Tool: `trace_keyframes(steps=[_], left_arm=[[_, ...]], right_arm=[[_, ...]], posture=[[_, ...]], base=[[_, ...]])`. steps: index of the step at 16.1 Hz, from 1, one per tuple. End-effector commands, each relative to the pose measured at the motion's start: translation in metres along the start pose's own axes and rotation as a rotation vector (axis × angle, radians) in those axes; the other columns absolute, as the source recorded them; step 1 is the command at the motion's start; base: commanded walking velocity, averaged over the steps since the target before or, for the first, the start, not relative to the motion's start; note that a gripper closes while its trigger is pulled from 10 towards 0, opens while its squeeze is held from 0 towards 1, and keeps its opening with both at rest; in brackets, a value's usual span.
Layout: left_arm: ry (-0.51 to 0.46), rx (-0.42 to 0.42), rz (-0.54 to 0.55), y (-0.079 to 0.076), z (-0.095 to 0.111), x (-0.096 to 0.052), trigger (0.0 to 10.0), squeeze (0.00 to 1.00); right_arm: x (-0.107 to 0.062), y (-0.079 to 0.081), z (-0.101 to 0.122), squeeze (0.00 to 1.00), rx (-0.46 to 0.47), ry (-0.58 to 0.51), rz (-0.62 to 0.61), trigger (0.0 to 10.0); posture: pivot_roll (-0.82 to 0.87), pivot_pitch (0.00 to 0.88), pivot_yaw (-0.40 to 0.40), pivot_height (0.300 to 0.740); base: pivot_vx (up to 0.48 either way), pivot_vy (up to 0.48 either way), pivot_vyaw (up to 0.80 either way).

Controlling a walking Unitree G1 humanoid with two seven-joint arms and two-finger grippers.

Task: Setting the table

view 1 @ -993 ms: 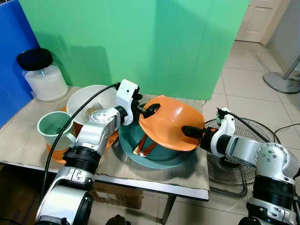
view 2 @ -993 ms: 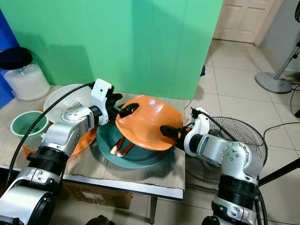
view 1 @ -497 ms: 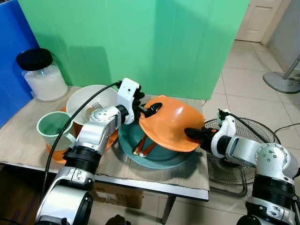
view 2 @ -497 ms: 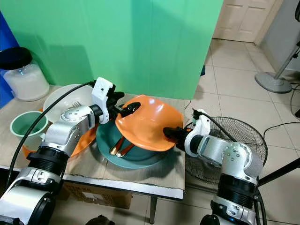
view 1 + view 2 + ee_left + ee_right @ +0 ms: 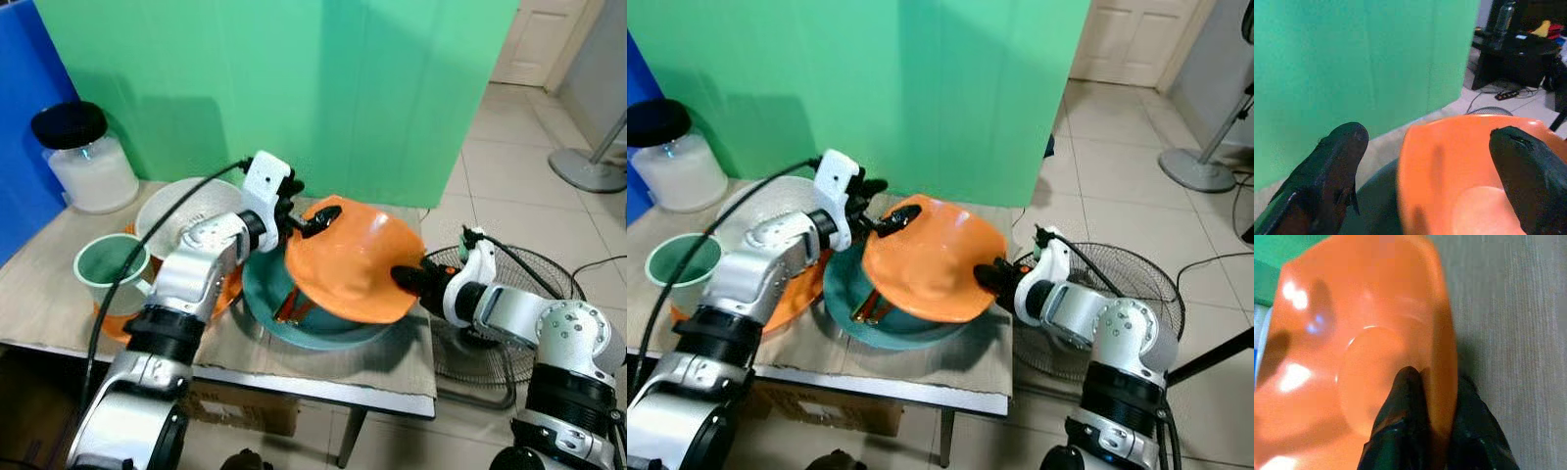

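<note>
An orange bowl (image 5: 353,262) hangs tilted on its side above a teal dish (image 5: 294,328) on the table, its hollow turned toward my head camera. My right gripper (image 5: 403,280) is shut on the bowl's right rim; the right wrist view has one finger (image 5: 1403,404) inside the orange bowl (image 5: 1352,333) and the other outside. My left gripper (image 5: 304,208) is open at the bowl's far left rim. In its wrist view the orange rim (image 5: 1415,161) stands between the spread fingers (image 5: 1334,161). Copper spoons (image 5: 287,309) lie in the teal dish, half hidden.
Left of the dish stand a white bowl (image 5: 181,208) holding a fork, a green mug (image 5: 106,266) on an orange plate (image 5: 118,323), and a black-lidded jar (image 5: 86,162). A floor fan (image 5: 514,284) sits beyond the table's right edge (image 5: 426,377). A green screen backs the table.
The orange bowl has tipped up further, now covering more of the spoons and dish. Both grippers stayed at its rims and the left one rose slightly with it.
</note>
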State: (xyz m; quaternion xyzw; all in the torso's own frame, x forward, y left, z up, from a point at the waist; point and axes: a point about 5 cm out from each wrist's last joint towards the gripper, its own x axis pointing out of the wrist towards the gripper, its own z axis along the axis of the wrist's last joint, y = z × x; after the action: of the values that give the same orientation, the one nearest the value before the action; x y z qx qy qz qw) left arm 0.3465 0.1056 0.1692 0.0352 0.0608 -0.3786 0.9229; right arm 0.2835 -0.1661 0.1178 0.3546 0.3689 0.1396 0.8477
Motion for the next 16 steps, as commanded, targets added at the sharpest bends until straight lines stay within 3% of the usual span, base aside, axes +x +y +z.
trace_keyframes(steps=[1,5,8,14,16], left_arm=[[-0.008,0.014,-0.021,-0.003,0.005,-0.002,10.0,0.00],[-0.072,0.040,-0.007,-0.005,0.023,-0.013,10.0,0.00],[-0.150,0.064,0.008,-0.014,0.040,-0.027,10.0,0.00],[-0.179,0.023,0.031,-0.025,0.042,-0.046,10.0,0.00],[-0.168,-0.004,0.044,-0.029,0.039,-0.050,10.0,0.00]], right_arm=[[-0.001,0.005,0.002,0.00,-0.008,-0.006,0.003,0.0],[-0.002,0.007,0.003,0.00,0.016,-0.024,0.021,0.0],[-0.011,0.019,0.013,0.00,0.020,-0.112,0.079,0.0],[-0.026,0.028,0.025,0.00,-0.004,-0.299,0.165,0.0],[-0.025,0.031,0.019,0.00,0.011,-0.275,0.195,0.0]], posture=[[0.07,0.000,-0.001,0.740],[0.08,0.000,0.009,0.740],[0.08,0.000,0.015,0.740],[0.09,0.000,0.021,0.740],[0.09,0.000,0.019,0.740]], base=[[0.000,0.000,0.00],[0.000,0.000,0.00],[0.000,0.000,0.00],[0.000,0.000,0.00],[0.000,0.000,0.00]])
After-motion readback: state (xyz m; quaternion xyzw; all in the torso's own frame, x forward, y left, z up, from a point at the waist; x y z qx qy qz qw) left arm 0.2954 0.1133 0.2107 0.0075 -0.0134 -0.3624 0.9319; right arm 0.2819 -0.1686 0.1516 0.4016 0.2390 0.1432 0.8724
